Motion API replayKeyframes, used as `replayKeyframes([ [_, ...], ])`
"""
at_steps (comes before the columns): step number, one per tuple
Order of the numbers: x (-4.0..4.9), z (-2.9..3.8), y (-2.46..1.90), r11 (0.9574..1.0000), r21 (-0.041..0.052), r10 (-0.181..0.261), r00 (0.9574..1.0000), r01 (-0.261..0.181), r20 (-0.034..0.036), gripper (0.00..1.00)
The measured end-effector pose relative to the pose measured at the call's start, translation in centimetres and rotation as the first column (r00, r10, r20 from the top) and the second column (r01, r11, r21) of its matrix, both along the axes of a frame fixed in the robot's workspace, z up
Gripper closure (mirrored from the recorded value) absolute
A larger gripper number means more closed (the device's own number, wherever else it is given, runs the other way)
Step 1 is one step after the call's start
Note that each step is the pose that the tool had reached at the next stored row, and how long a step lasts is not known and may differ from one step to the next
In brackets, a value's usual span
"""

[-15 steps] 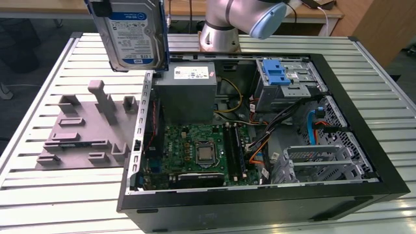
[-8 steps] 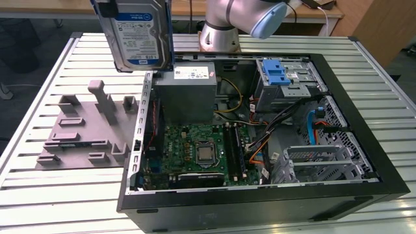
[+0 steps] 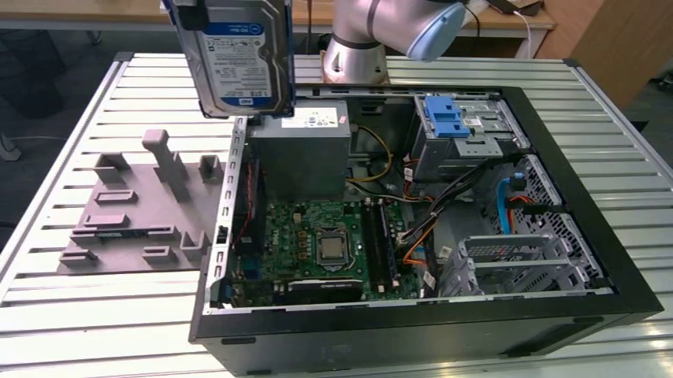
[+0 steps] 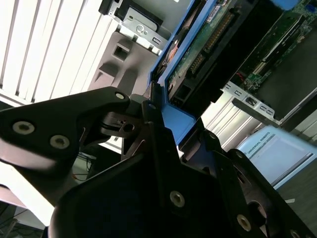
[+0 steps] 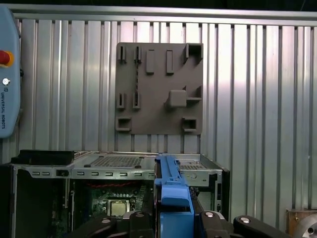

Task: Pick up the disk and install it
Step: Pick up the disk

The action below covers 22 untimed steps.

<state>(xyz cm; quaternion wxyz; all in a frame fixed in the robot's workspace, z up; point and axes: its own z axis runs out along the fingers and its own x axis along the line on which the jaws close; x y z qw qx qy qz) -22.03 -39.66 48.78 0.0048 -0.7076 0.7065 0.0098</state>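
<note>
In the exterior view you have the disk [image 3: 244, 59] held upright at eleven o'clock, label toward the camera, up off the slatted table [image 3: 84, 315]. The grey fixture plate [image 3: 116, 228] lies at nine o'clock, and the open computer case [image 3: 620, 260] carries its blue-latched drive cage [image 3: 455, 118] at one o'clock. In the second wrist view your gripper [image 4: 166, 124] is clamped on the disk's blue side rail [image 4: 181, 116], with black fingers [image 4: 154, 124] pressed against it. In the first wrist view the disk sits edge-on in that grip, with the plate and the case beyond it.
</note>
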Motion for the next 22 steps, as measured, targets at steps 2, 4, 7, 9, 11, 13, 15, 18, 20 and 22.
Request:
replayKeyframes([
  [2,0.38,0.0,-0.06,1.0,0.0,0.0,1.0,0.0,0.0,0.64],
  [4,0.77,0.0,-0.11,1.0,-0.0001,0.0,1.0,0.0,0.0,0.64],
  [7,1.34,0.0,-0.2,1.0,-0.0001,0.0,1.0,0.0,-0.0001,0.64],
  [9,1.7,0.0,-0.26,1.0,-0.0001,0.0,1.0,0.0,0.0,0.64],
  [11,2.07,0.0,-0.32,1.0,0.0,0.0,1.0,0.0,0.0,0.64],
  [13,2.42,0.0,-0.38,1.0,0.0,0.0,1.0,0.0,0.0,0.64],
  [15,2.75,0.0,-0.44,1.0,0.0,0.0,1.0,0.0,0.0,0.64],
  [18,3.24,0.0,-0.51,1.0,0.0,0.0,1.0,0.0,0.0,0.64],
  [20,3.58,0.0,-0.57,1.0,0.0,0.0,1.0,0.0,0.0,0.64],
  [22,3.9,0.0,-0.62,1.0,0.0,0.0,1.0,0.0,0.0,0.64],
])
